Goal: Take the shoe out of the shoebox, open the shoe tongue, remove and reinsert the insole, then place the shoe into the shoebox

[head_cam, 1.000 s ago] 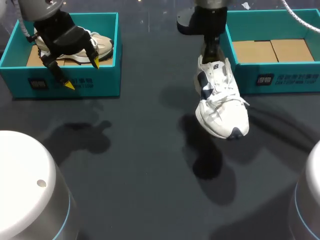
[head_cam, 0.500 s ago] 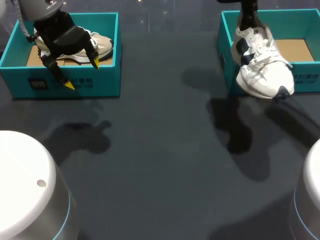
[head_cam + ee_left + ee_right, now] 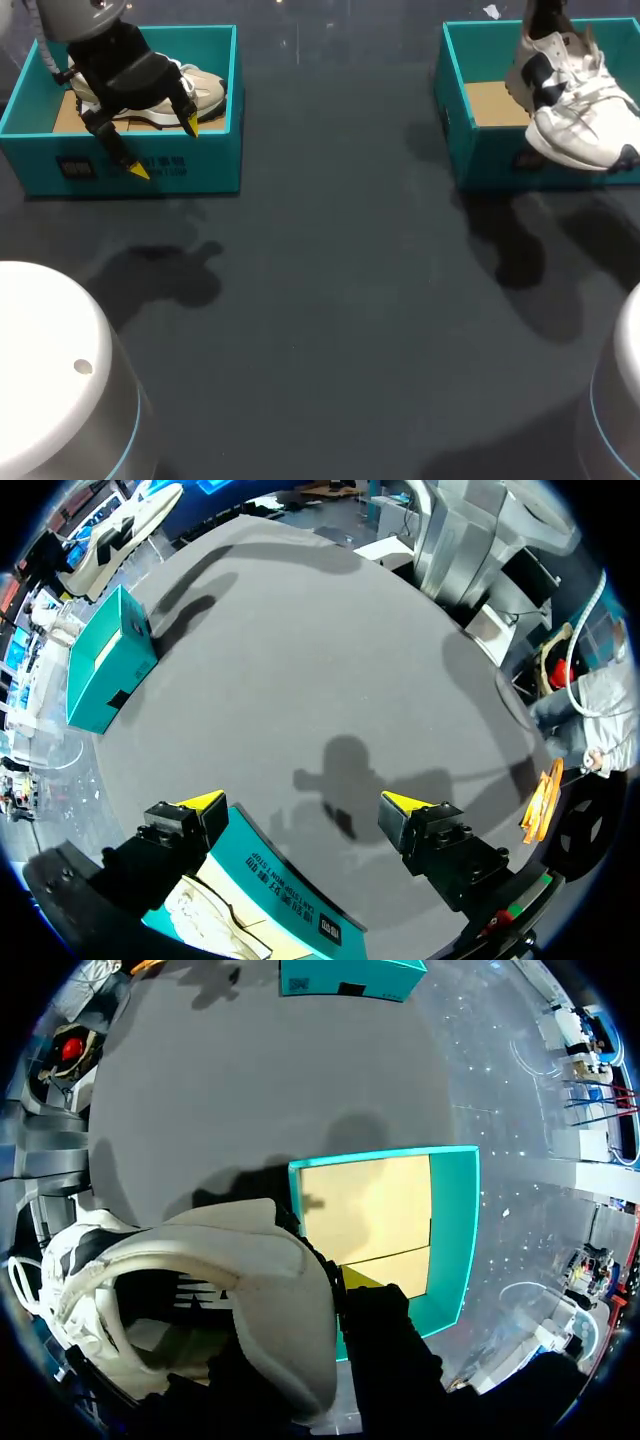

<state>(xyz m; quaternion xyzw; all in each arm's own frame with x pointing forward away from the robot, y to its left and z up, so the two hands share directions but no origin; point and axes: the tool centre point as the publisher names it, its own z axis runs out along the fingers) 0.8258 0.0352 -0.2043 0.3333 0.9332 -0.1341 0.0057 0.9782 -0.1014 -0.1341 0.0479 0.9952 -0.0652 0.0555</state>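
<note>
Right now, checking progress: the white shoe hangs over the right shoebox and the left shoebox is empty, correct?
Not empty: the head view shows a beige shoe lying in the left shoebox. The white shoe does hang over the right shoebox.

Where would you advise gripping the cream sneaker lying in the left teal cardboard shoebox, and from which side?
Probably by the rim of its opening, from straight above, one finger inside and one outside. The cream sneaker lies low inside the teal cardboard shoebox, whose walls block a sideways approach, and the open left gripper hangs over it.
</note>
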